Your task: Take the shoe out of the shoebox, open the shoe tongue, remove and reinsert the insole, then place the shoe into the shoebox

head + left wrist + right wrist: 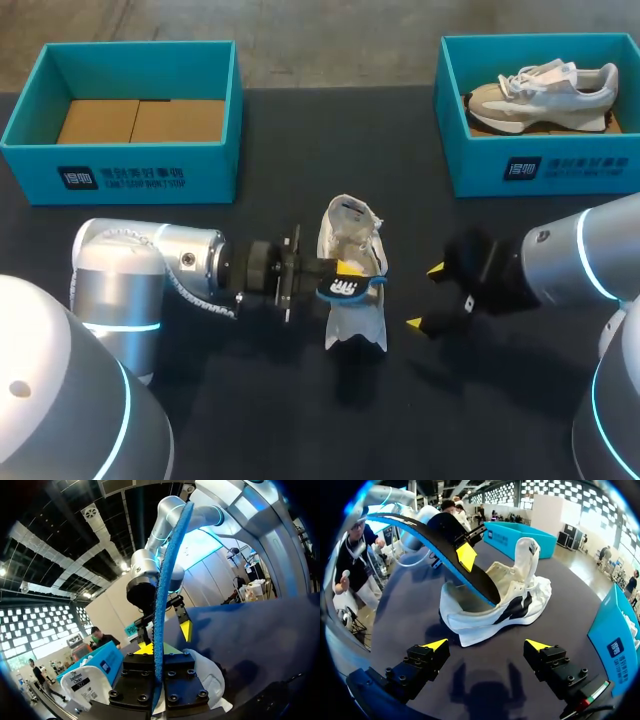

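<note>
At the dark worktop's middle the shoe lies, its insole partly inside, pinched by the left hand; the shoe is best steadied by the wide-spread right hand nearby.

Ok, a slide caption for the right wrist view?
Left gripper grips the insole, one end inside the white shoe; right gripper open, facing the shoe.

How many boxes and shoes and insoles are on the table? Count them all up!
shoeboxes: 2
shoes: 2
insole: 1
Total: 5
</note>
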Motion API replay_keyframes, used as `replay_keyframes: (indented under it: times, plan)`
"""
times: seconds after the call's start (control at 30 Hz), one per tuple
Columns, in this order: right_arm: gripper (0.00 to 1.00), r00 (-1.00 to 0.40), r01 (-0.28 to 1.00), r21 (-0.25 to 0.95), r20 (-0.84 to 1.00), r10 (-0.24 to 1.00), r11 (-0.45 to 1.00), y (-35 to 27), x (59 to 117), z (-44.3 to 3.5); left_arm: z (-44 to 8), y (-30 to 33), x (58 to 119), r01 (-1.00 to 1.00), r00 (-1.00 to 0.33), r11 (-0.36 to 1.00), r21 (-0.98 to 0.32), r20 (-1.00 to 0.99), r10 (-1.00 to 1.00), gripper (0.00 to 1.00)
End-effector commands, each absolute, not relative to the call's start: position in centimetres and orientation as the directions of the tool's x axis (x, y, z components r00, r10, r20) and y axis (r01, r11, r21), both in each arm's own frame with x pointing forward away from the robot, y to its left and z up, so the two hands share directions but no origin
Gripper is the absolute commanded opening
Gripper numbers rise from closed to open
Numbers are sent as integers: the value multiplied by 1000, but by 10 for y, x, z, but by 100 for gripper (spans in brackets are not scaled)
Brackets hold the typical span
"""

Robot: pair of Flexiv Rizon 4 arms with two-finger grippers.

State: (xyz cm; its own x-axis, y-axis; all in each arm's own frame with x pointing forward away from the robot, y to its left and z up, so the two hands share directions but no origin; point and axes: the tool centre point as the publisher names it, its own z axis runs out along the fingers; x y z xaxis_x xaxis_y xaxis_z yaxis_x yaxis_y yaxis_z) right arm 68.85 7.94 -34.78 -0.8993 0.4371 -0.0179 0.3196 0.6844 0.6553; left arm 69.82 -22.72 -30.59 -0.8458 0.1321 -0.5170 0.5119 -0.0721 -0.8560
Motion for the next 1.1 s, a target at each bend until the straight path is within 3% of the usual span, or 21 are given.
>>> replay_keyframes:
  times: [0.03, 1.1]
  plan:
    - [100, -911, 306, 652, -13, 413, 694, 80, 696, -348, -310, -230, 699, 512, -846, -68, -856, -516, 136, 0]
    - [100, -914, 310, 615, -17, 405, 725, 79, 697, -345, -341, -228, 717, 546, -837, 64, -835, -541, 83, 0]
